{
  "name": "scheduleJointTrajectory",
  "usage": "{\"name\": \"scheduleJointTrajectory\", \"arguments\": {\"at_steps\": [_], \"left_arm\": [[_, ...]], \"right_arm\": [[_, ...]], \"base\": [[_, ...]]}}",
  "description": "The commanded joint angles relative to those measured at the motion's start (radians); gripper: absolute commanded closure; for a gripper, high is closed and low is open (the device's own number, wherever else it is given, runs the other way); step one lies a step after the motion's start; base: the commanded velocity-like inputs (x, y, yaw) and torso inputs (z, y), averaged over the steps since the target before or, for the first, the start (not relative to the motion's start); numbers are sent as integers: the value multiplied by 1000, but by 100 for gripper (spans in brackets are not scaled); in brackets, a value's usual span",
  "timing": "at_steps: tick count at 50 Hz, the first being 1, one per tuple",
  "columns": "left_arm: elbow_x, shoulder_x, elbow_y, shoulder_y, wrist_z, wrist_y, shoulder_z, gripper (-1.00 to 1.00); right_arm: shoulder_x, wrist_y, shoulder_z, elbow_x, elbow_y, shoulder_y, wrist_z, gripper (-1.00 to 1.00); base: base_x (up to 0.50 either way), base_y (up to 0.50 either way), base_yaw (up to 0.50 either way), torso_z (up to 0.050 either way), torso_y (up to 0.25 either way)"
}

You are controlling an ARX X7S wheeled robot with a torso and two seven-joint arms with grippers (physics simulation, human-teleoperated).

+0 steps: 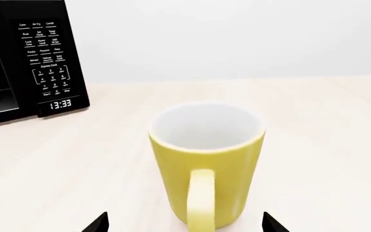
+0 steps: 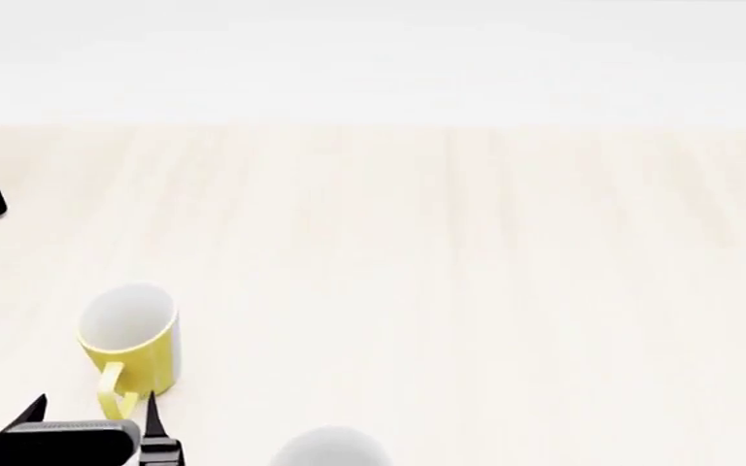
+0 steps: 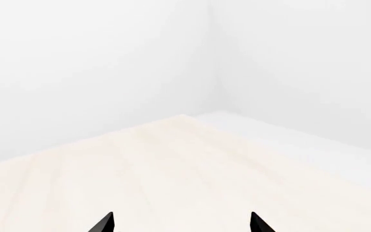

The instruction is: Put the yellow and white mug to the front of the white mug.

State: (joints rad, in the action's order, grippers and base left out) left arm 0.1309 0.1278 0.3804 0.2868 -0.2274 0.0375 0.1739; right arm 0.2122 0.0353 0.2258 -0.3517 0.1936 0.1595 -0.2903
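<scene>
Standing upright on the pale wooden table (image 2: 477, 252), near its front-left: the yellow and white mug (image 2: 131, 339), white interior bare, nothing inside. Yellow loop handle turned toward the near edge, pointing straight at the left gripper (image 2: 97, 416). Seen from the left wrist view, the same mug (image 1: 206, 159) fills the centre, its mouth open and unfilled, handle facing the camera.

Just to the right and nearer, cut off by the bottom edge of the head view: a rounded white rim, probably the white mug (image 2: 326, 449), though too little shows to be sure, and its inside cannot be seen. Close beside the yellow and white mug, not touching it.

At the far left, a black microwave (image 1: 24, 63) with keypad and lit clock, door glass showing a pale plate within; well apart from both mugs.

Left gripper (image 1: 185, 223): jaws spread wide, one dark fingertip (image 1: 98, 223) on each side of the handle, wider than the mug body, touching nothing, holding nothing. Set low, just short of the handle, on the near side.

Right gripper (image 3: 181, 223): two black fingertips (image 3: 105, 223) parted wide, empty, aimed over bare tabletop toward a far corner of the white walls. Out of sight in the head view.
</scene>
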Motion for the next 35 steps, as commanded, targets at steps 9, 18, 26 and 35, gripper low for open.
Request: {"name": "scheduleJointTrajectory", "arguments": {"at_steps": [9, 18, 26, 35], "left_arm": [[34, -3, 90, 44, 4, 35, -4, 100], [43, -4, 110, 51, 12, 47, 4, 100], [52, 4, 98, 48, 20, 44, 11, 100], [154, 37, 41, 51, 200, 60, 35, 100]], "right_arm": [[8, -3, -8, -1, -1, 0, -12, -100], [10, 2, -8, -6, -2, 1, -15, -100], [14, 4, -10, -9, -3, 3, -17, -100], [18, 8, -8, -16, -1, 6, -19, -100]], "base": [[0, 0, 0, 0, 0], [0, 0, 0, 0, 0], [0, 0, 0, 0, 0], [0, 0, 0, 0, 0]]}}
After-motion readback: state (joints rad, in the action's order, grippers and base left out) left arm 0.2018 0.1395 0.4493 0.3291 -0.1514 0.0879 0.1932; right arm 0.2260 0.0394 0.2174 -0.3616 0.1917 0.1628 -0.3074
